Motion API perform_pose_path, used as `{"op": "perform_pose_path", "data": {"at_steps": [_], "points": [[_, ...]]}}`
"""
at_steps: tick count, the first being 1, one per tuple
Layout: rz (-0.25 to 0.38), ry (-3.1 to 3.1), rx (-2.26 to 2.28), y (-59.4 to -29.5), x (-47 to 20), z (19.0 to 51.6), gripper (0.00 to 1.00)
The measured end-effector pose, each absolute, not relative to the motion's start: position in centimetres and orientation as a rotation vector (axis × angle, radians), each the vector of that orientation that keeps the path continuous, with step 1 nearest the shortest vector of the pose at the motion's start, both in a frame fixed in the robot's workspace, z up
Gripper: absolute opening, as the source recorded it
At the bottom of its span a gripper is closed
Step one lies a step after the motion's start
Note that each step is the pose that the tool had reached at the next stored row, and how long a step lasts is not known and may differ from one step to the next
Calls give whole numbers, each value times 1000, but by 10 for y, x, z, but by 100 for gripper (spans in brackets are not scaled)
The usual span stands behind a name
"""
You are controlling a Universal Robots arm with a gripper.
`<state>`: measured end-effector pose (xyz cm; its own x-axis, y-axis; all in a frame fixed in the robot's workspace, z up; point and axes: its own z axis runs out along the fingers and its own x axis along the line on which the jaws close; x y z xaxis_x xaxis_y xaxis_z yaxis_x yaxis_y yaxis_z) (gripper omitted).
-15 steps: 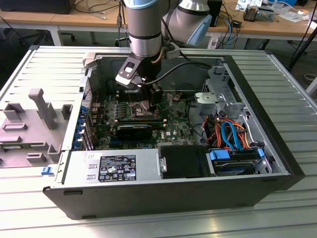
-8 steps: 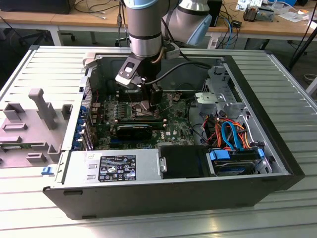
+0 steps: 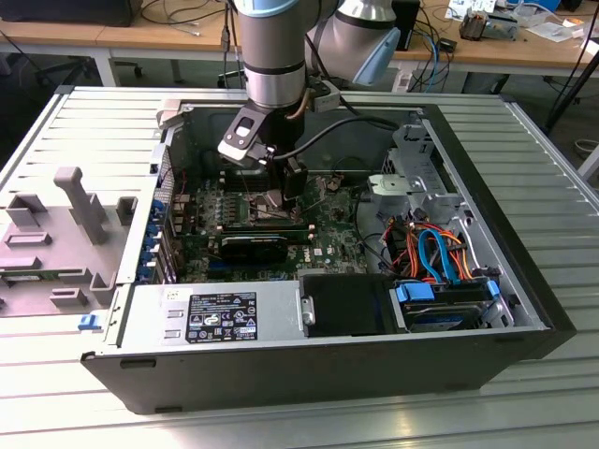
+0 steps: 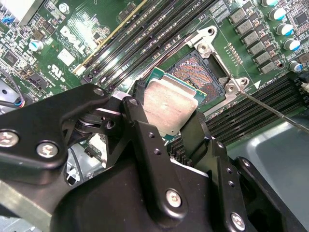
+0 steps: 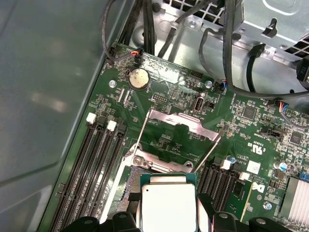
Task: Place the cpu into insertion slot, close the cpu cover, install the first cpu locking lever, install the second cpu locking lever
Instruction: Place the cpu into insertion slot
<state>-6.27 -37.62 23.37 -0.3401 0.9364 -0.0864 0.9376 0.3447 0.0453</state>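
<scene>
My gripper (image 4: 166, 115) is shut on the cpu (image 4: 170, 104), a silver-topped square chip with a green edge, gripped on two opposite sides. The chip hangs tilted just above the insertion slot (image 4: 200, 70), whose dark pin field and silvery rim (image 4: 212, 48) lie partly uncovered beside it. In the first wrist view the cpu (image 5: 169, 205) sits between the fingertips of the gripper (image 5: 169, 215), and the cpu cover (image 5: 182, 122) stands swung open beyond the slot (image 5: 132, 180). A thin locking lever (image 4: 275, 113) lies unlatched. In the exterior view the gripper (image 3: 279, 192) reaches down into the computer case.
Black memory slots (image 4: 145, 43) flank the socket on the green motherboard (image 3: 328, 238). Case walls (image 3: 487, 215), a drive cage (image 3: 412, 182), orange and blue cables (image 3: 435, 248) and a power supply (image 3: 215, 313) surround the board. A grey fixture (image 3: 65, 234) lies outside the case.
</scene>
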Motion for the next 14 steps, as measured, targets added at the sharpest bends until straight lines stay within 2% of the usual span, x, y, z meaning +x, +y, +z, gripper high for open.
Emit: {"op": "perform_pose_path", "data": {"at_steps": [14], "points": [[-20,2487,1756,-376,-63,234,54]]}}
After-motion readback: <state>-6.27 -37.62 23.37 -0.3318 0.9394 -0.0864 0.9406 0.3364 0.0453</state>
